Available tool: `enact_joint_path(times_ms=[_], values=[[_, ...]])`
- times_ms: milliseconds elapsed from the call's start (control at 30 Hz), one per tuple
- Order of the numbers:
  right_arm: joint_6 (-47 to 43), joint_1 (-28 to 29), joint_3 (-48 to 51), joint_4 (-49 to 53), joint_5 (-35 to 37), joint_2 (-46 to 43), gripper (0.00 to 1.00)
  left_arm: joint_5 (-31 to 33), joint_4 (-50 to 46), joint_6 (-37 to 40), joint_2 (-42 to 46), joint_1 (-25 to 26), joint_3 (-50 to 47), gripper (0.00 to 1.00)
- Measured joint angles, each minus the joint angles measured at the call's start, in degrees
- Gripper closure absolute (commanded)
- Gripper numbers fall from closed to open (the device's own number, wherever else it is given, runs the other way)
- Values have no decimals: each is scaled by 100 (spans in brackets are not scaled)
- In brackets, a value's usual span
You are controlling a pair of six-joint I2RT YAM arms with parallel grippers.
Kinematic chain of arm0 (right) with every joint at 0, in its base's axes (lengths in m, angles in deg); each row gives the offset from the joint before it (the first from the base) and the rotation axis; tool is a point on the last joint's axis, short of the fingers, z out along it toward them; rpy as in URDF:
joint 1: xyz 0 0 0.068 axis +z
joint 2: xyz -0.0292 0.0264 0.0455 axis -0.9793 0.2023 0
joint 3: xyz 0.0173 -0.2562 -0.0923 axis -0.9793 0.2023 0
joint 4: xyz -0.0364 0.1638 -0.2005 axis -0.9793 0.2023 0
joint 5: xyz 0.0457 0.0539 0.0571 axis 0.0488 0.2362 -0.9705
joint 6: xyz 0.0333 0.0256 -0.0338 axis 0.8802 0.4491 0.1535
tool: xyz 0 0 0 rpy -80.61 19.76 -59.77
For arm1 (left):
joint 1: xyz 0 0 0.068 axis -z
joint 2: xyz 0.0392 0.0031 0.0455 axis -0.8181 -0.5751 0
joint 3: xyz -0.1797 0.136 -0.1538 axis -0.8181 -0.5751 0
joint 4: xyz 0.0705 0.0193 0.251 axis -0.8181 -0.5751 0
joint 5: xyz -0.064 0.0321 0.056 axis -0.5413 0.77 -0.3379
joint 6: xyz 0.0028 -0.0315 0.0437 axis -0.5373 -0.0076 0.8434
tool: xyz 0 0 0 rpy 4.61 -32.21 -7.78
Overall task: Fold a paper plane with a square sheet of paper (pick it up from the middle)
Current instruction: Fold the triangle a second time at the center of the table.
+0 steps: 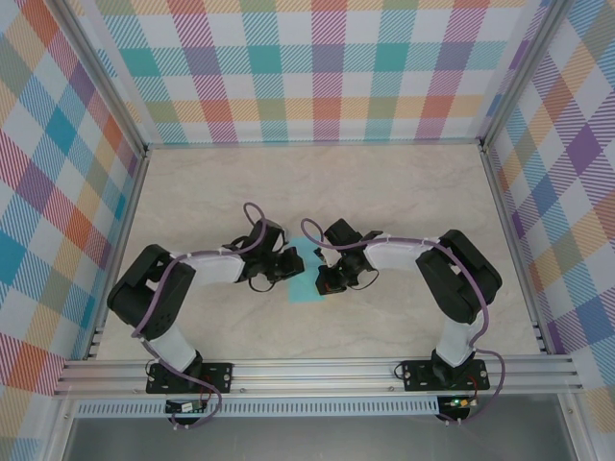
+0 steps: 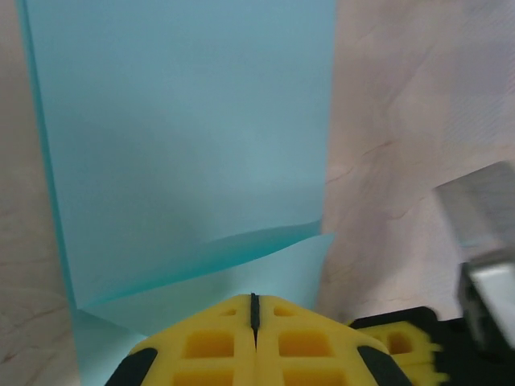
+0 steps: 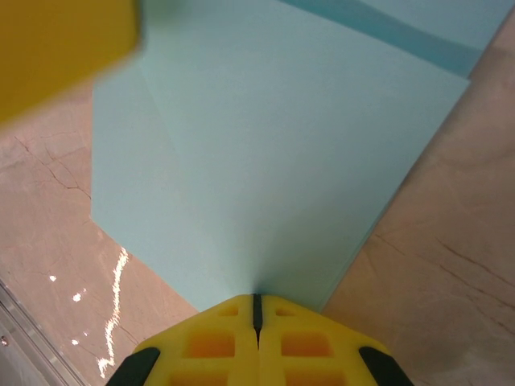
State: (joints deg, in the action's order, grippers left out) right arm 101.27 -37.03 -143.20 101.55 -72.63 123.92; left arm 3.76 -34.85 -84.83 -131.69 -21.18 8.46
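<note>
The square sheet of paper (image 1: 306, 274) is turquoise and lies creased on the table between my two grippers. In the left wrist view the sheet of paper (image 2: 185, 129) runs away from me, and a loose flap (image 2: 241, 261) curls up just ahead of my left gripper (image 2: 254, 299). Its jaws are shut, with the tips at the raised flap. From the top, the left gripper (image 1: 286, 265) sits at the sheet's left edge and the right gripper (image 1: 329, 276) at its right edge. My right gripper (image 3: 257, 299) is shut on a near corner of the sheet (image 3: 273, 161), from which a faint ridge fans out.
The pale marble-look tabletop (image 1: 384, 192) has free room behind and to both sides. Checked walls (image 1: 317, 67) and metal frame rails (image 1: 317, 370) close it in. A fingertip of the other gripper (image 2: 398, 346) sits close to the left gripper's right.
</note>
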Motion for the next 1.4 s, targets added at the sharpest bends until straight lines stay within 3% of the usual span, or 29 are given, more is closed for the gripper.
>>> enact_joint_path(times_ms=[767,1400], values=[[-153,9,-955,227,-170,264,100,175,-127,-4,-201,72,66,100],[-494,48,402,-258,-251,-181,100,278,-363,-181,-201,109,173,100]])
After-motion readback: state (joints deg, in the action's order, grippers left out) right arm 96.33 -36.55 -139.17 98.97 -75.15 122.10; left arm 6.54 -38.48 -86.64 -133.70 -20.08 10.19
